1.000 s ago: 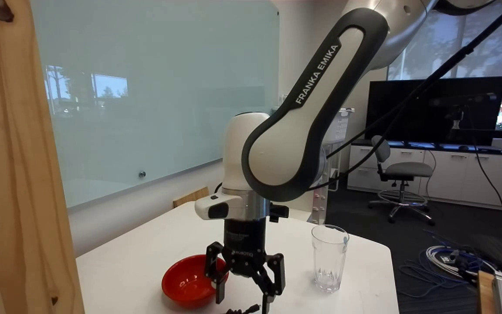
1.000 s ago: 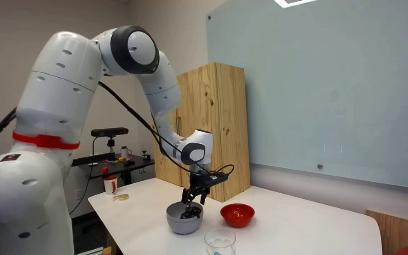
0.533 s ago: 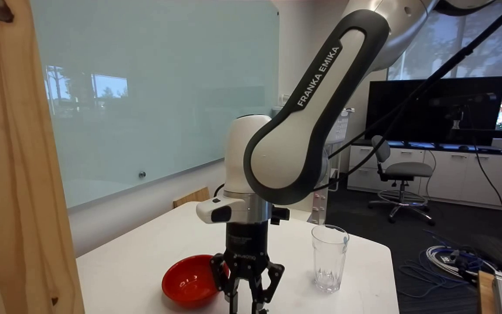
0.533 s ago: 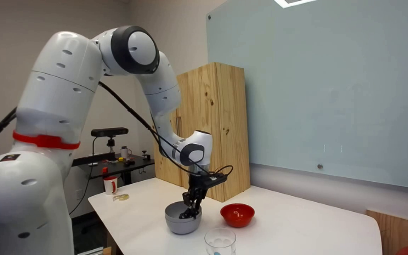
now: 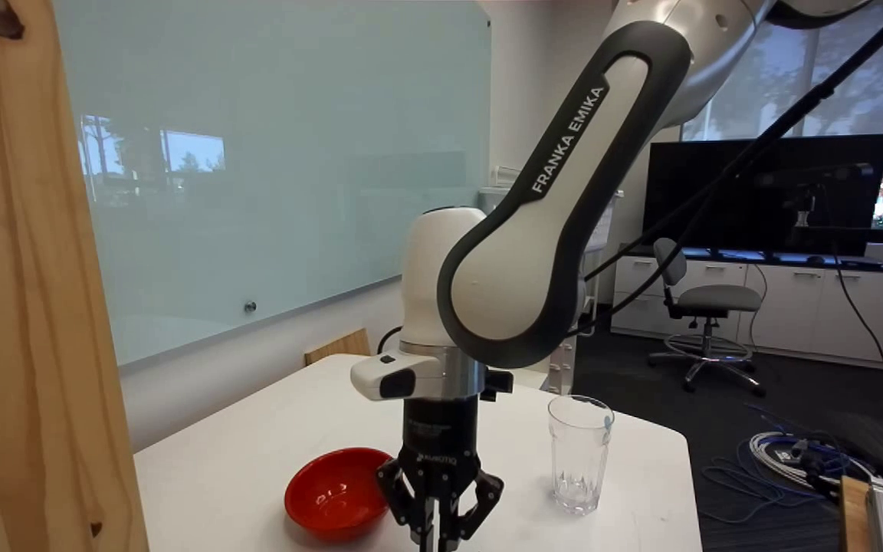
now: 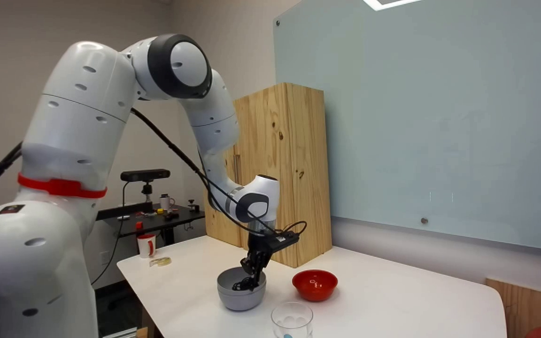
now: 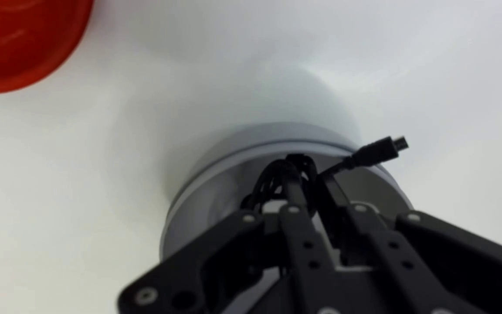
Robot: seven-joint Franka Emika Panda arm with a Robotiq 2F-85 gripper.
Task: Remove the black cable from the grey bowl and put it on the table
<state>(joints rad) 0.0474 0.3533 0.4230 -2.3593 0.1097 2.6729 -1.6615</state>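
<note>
While its fingers (image 7: 303,231) stand almost together, only a narrow gap between them, the claw (image 7: 314,187) reaches down into the grey bowl (image 6: 240,301) with the cable (image 7: 268,174) pinched at the tips. In an exterior view the fingers run nearly parallel, their ends cut off by the lower frame edge.

Cable position: inside the grey bowl, near the rim, bunched in black loops. In an exterior view the bunch shows as a dark mass at the fingertips, roughly level, wider than tall. Contact with the bowl floor: cannot tell.

Cable orientation, wrist view: the loops lean from lower left to upper right. One end stands clear of the bunch and finishes in a plug (image 7: 377,151), metal tip outermost. The plug aims to the upper right, long axis at a shallow slant, crossing the line of the rim so that the tip shows against the white table (image 6: 392,300). Contact between plug and rim: cannot tell.

Surroundings: grey bowl appears upright on the table. Red bowl (image 6: 315,285) sits near it, apart, also upright. Glass (image 5: 579,460) stands upright near both bowls. Mug (image 6: 146,246), red and white, at the table edge, well apart.
</note>
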